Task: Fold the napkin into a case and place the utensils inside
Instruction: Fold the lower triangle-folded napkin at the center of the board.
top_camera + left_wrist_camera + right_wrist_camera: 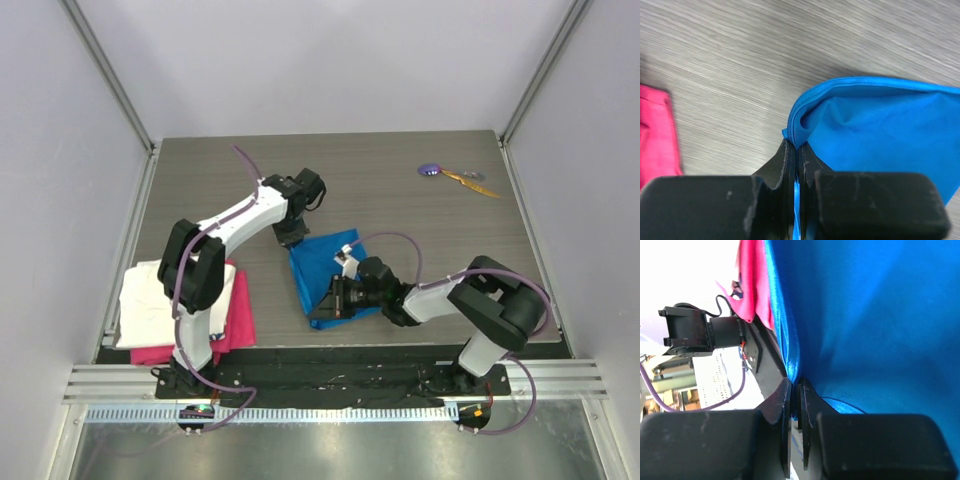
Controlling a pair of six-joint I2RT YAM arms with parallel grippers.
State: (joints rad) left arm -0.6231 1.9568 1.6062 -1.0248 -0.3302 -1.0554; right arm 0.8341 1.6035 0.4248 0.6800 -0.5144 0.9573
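Observation:
The bright blue napkin lies partly folded on the table between the two arms. My left gripper is shut on its far left corner, and the hemmed edge shows pinched between the fingers in the left wrist view. My right gripper is shut on the napkin's near edge, with blue cloth filling the right wrist view and a fold caught at the jaw tips. The utensils lie at the far right: one with a round purple head and an orange-yellow one beside it.
A white cloth and a pink cloth are stacked at the near left edge of the table. The pink cloth also shows at the left of the left wrist view. Grey walls stand on three sides of the table.

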